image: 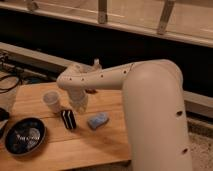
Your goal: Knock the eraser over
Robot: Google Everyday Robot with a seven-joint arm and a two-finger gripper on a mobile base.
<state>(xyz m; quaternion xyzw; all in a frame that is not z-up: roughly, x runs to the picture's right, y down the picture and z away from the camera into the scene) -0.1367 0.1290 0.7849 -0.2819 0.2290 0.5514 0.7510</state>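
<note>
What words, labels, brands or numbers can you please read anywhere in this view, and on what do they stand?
None can be read.
The small black rectangular eraser with white stripes shows stripes only, no letters.
The pale plastic cup, light-blue wavy sponge piece and dark round bowl bear no legible marks.
The claw, just above the eraser, is unmarked.

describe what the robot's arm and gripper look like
The arm is thick, rounded and off-white, with smooth tube-like shells and rows of small dark dots along its sides. It narrows toward the gripper, which is the same pale colour and hangs just above the eraser on the wooden table. No cables show.
</note>
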